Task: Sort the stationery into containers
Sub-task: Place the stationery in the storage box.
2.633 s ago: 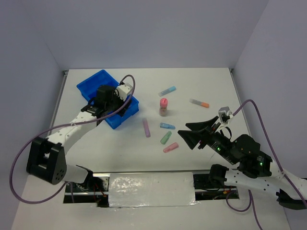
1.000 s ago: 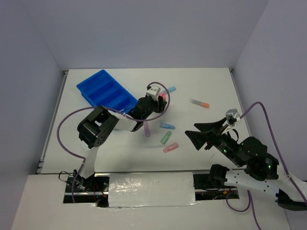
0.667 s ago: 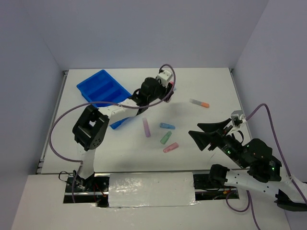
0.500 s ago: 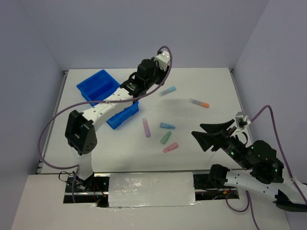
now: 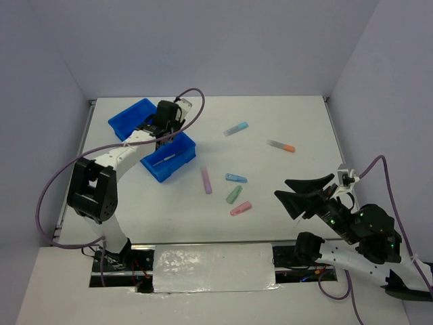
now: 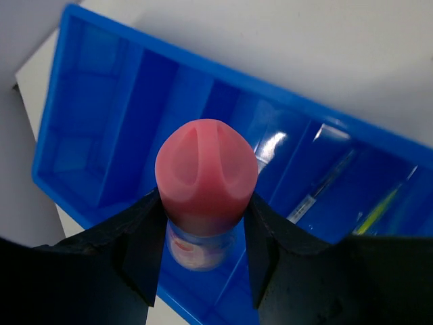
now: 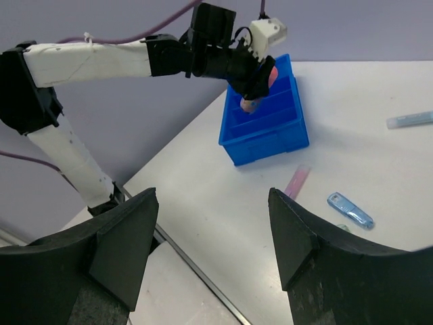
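The left gripper [image 6: 206,227] is closed on the bottle [image 6: 206,172], with one finger pressing on each side just below the pink cap. In the left wrist view the bottle is tilted over the blue tray [image 6: 101,135], above one of the middle compartments. Its bottom is hidden, so I cannot tell if it touches the tray floor. In the compartments at 3 o'clock from the bottle in this view lie a thin dark pen [image 6: 318,193] and, one compartment farther, a yellow pencil [image 6: 382,206].

In the top view the tray is at 10 o'clock from the centre of the table [image 5: 270,115], and the left arm bends over it.

Six sticks lie on the table, all apart from the tray:
- The purple stick [image 5: 206,181] is close to the centre.
- The short blue stick [image 5: 235,178] is just beside it at 3 o'clock.
- The green stick [image 5: 234,195] and the pink stick [image 5: 240,208] are at 5 o'clock.
- The long blue stick [image 5: 235,128] is at 1 o'clock.
- The grey stick [image 5: 281,145], which has an orange end, is at 2 o'clock.

The right gripper [image 5: 283,189] is at 4 o'clock, near the table's front edge. Its fingers are wide apart and hold nothing.
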`<move>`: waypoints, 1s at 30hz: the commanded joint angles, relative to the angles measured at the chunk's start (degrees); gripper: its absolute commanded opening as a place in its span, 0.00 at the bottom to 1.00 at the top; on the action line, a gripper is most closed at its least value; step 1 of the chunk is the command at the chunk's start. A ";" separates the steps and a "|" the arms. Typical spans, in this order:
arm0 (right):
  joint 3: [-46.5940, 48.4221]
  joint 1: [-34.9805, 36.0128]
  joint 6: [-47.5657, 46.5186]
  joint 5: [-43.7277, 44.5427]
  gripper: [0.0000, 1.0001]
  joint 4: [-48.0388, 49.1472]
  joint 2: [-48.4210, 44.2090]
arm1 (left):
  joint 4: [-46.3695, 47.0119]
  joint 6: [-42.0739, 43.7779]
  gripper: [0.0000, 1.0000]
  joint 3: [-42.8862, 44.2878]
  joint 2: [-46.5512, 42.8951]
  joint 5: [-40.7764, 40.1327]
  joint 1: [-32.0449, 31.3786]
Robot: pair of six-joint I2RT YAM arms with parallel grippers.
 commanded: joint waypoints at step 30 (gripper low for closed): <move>0.99 -0.23 -2.16 -1.19 0.84 4.92 11.16 | 11.04 2.81 0.95 -9.91 -7.63 6.86 6.90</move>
